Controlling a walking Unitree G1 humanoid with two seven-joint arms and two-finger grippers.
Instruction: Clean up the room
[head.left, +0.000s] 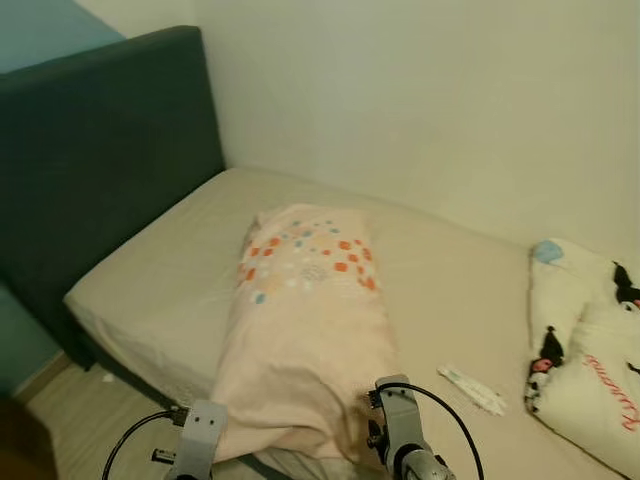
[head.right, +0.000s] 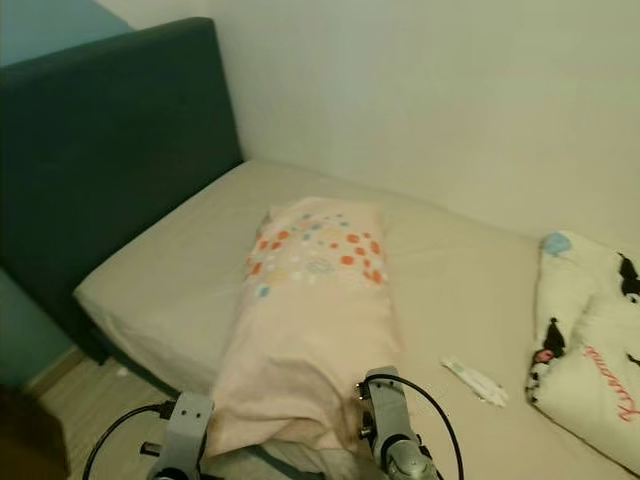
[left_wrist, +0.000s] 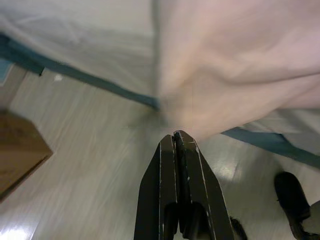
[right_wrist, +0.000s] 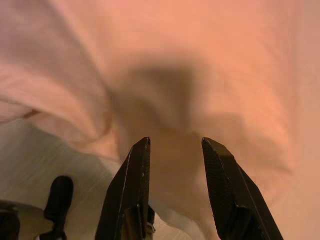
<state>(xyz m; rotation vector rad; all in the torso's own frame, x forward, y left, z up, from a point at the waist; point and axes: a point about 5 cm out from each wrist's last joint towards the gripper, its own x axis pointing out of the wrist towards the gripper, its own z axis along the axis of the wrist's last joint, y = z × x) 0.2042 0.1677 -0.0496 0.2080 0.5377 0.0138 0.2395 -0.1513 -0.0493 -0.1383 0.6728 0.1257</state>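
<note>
Left gripper (left_wrist: 176, 137): two black fingers pressed together, nothing between them, tips just short of the drooping corner of the pillow (head.left: 305, 330). Below the tips, pale wood floor (left_wrist: 90, 165); a brown box (left_wrist: 20, 150) stands off to one side, and a dark teal bed frame edge (left_wrist: 100, 82) runs under the overhanging sheet. In the head views this arm's wrist sits at the near edge of the bed, beside the pillow's near left corner.

Right gripper (right_wrist: 175, 150): fingers spread apart, with pink pillow fabric directly ahead of and between the tips; whether the fabric touches the pads cannot be told. The fabric ahead is creased and shadowed. In the head views this wrist sits at the pillow's near right corner.

Pillow: pale pink, long, lying on the mattress (head.left: 170, 270) with its near end hanging over the bed's edge between the two grippers. Its far end, well beyond both grippers, carries a patch of orange, blue and white dots.

Headboard (head.left: 100, 150): dark, upright, far to the left of the left gripper.

Wrapper (head.left: 472, 389): small, white, flat on the sheet, just to the right of the right gripper and beyond it.

Blanket (head.left: 590, 350): white, printed with black cartoon figures and red script, bunched on the mattress further right, well apart from the pillow.
</note>
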